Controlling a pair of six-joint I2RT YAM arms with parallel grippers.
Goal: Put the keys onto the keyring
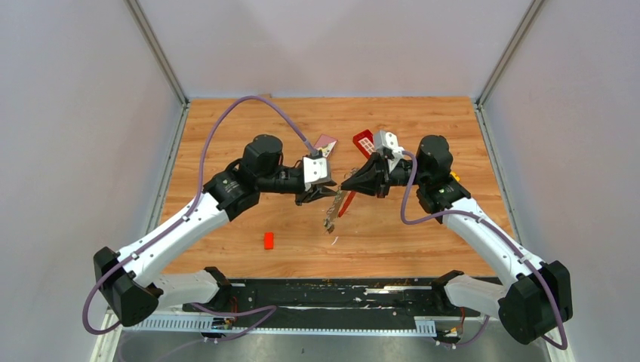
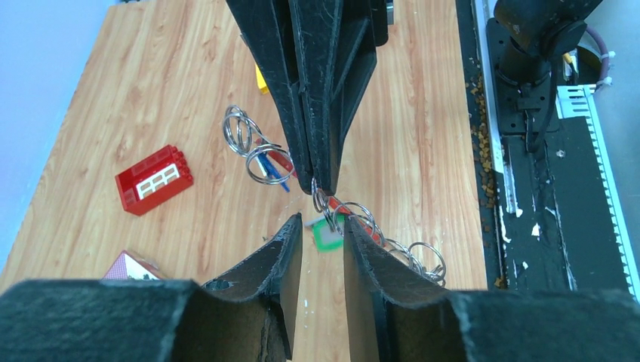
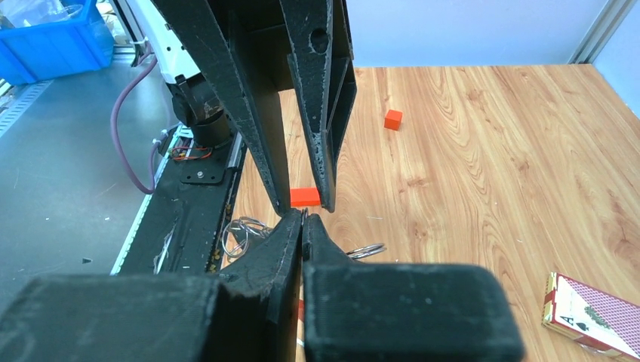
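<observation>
The keyring (image 2: pixel 411 253) is a chain of silver rings with a red piece (image 1: pixel 346 204), hanging over the table's middle. My right gripper (image 2: pixel 324 183) comes in from the top of the left wrist view and is shut on one of its rings. A green-headed key (image 2: pixel 329 240) hangs by that ring, just past my left gripper (image 2: pixel 321 225), which is open with nothing between its fingers. More rings (image 2: pixel 241 130) hang in the air with a blue key (image 2: pixel 278 176). In the right wrist view, my right gripper (image 3: pixel 303 216) pinches the ring, and the left fingers (image 3: pixel 266 162) stand apart above it.
A red gridded brick (image 2: pixel 155 179) and a playing-card box (image 2: pixel 127 265) lie behind the grippers. A small red block (image 1: pixel 269 240) sits near the front, and an orange cube (image 3: pixel 392 119) lies further off. A black rail (image 1: pixel 324 290) runs along the near edge.
</observation>
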